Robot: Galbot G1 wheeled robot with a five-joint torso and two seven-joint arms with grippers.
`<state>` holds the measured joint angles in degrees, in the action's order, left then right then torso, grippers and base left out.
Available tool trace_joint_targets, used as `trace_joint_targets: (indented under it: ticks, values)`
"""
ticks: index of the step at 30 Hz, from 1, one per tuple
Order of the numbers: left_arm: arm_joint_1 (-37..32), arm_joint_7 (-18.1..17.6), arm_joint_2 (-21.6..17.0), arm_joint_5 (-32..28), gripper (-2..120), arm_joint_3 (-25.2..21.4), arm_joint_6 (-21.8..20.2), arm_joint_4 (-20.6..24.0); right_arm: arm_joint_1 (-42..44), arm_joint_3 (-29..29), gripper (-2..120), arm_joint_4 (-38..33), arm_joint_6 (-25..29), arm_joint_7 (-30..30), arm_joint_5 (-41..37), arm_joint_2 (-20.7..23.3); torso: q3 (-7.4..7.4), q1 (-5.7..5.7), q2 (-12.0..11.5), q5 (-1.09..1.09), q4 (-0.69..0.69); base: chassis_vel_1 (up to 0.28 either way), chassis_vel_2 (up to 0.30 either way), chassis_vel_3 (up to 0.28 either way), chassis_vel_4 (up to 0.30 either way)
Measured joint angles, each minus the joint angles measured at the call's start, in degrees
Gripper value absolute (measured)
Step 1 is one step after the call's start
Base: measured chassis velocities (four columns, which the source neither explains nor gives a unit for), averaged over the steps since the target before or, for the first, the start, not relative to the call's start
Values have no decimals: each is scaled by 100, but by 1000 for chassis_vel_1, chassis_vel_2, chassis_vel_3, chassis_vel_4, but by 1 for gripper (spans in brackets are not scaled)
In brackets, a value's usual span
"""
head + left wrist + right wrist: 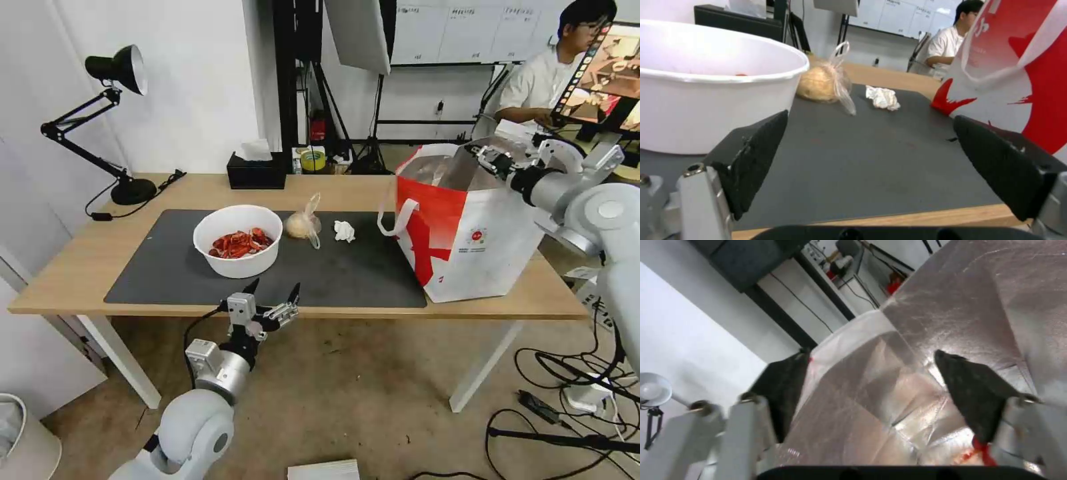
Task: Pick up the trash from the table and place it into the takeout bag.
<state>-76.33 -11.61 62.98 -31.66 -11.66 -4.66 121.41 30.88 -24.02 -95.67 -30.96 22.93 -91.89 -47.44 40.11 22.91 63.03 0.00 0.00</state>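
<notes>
White bowl [238,240] with red shells, knotted clear bag [304,224] and crumpled tissue [344,231] lie in a row on the grey mat [167,273] of the surface [80,267]. Left hand [271,291] waits at the near edge, fingers apart and empty. Right hand [485,155] hangs over the mouth of the takeout bag [467,230], fingers apart too.

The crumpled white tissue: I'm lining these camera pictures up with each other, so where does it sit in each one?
Head view: the crumpled white tissue lies on the dark grey mat, between the knotted clear bag with the beige lump and the boxy white-and-red takeout bag.
Left wrist view: tissue past the open left gripper, beside the knotted bag.
Right wrist view: not in it; foil lining.
Shared landmark: the takeout bag.
</notes>
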Motion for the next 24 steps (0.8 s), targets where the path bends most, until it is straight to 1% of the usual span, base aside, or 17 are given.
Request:
trace_joint_targets:
  ticks: [3,4,6,10,13,14,16,17,20,21,23,24]
  values:
    - [2,-2,-6,0,100,-6,0,2,6,-8,91,-44,6,-28,-6,13,0,0,0,0,0,0,0,0,0]
    - [2,-2,-6,0,100,-6,0,2,6,-8,91,-44,6,-28,-6,13,0,0,0,0,0,0,0,0,0]
    - [15,-2,-12,-2,100,-18,0,3,6,-8,98,-71,14,-56,-7,39,0,0,0,0,0,0,0,0,0]
    - [23,-1,-33,-2,100,-47,4,3,4,7,100,-111,30,-151,21,73,0,0,0,0,0,0,0,0,0]
    - [30,14,-84,1,100,-101,28,3,21,80,100,-284,119,-453,379,155,0,0,0,1,0,0,0,0,0]
    - [30,14,-84,1,100,-101,28,3,21,80,100,-284,119,-453,379,155,0,0,0,1,0,0,0,0,0]
    - [29,25,-124,5,100,-146,62,3,86,174,100,-559,302,-778,809,254,0,0,0,1,0,0,0,0,0]
    - [29,25,-124,5,100,-146,62,3,86,174,100,-559,302,-778,809,254,0,0,0,1,0,0,0,0,0]
    - [-1,40,-182,45,100,-204,243,-1,249,340,100,-1008,694,-1293,1418,472,0,0,0,-1,0,0,0,0,0]
    - [-1,40,-182,45,100,-204,243,-1,249,340,100,-1008,694,-1293,1418,472,0,0,0,-1,0,0,0,0,0]
    - [-28,47,-218,56,100,-291,301,-14,426,430,100,-1336,999,-1620,1762,691,-1,0,0,-1,1,0,0,0,0]
    - [-28,47,-218,56,100,-291,301,-14,426,430,100,-1336,999,-1620,1762,691,-1,0,0,-1,1,0,0,0,0]
